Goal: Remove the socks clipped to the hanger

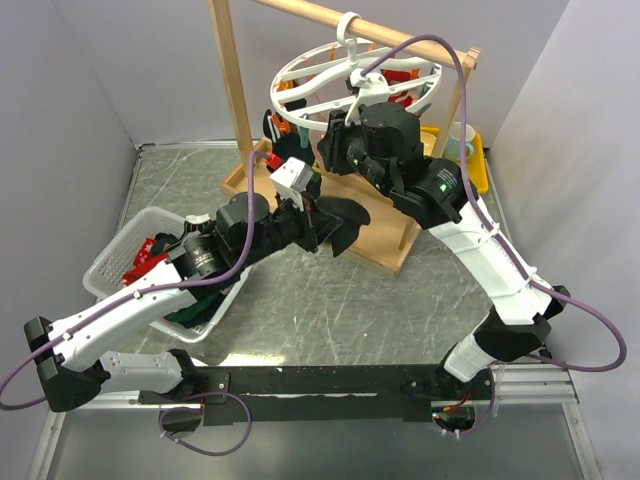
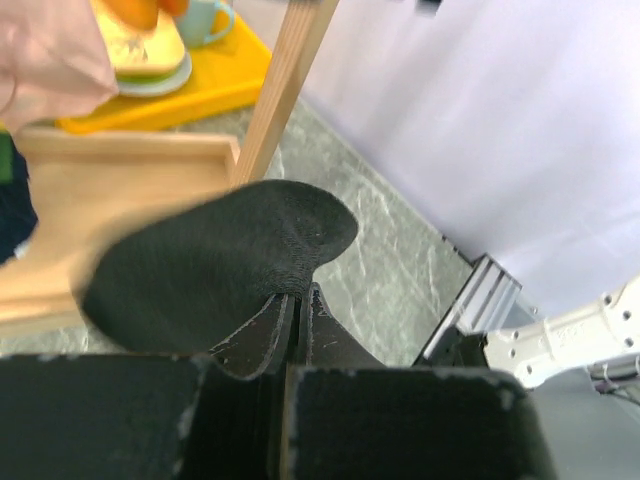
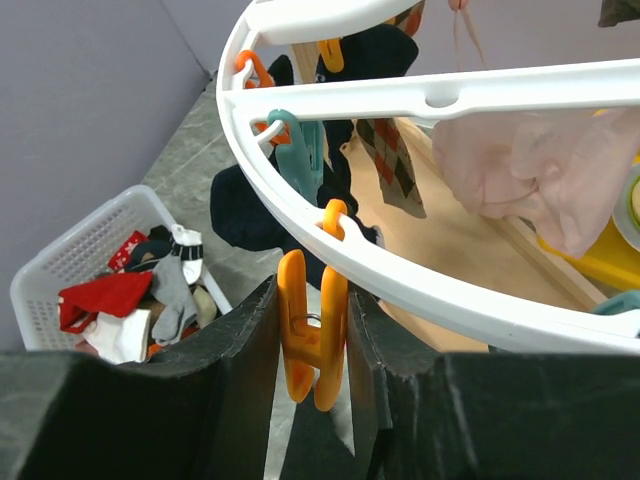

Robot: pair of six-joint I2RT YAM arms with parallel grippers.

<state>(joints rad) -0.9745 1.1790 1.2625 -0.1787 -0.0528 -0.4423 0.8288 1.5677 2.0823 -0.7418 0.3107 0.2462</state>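
Observation:
The white ring hanger (image 1: 300, 68) hangs by its hook from the wooden rail. Socks still hang from its clips: a pale pink one (image 3: 520, 170), a navy one (image 3: 250, 215) and a patterned one (image 3: 390, 160). My left gripper (image 1: 318, 225) is shut on a black sock (image 1: 348, 222) and holds it away from the hanger, above the rack's base; the sock covers part of the left wrist view (image 2: 220, 265). My right gripper (image 3: 312, 325) is up at the ring's rim (image 3: 420, 285), its fingers pressed on both sides of an orange clip (image 3: 312, 335) that holds no sock.
A white basket (image 1: 112, 262) at the left holds several loose socks (image 3: 120, 300). The wooden rack's post (image 1: 230, 80) and base tray (image 1: 385, 255) stand behind my grippers. A yellow tray (image 1: 478, 165) with a mug sits at the back right.

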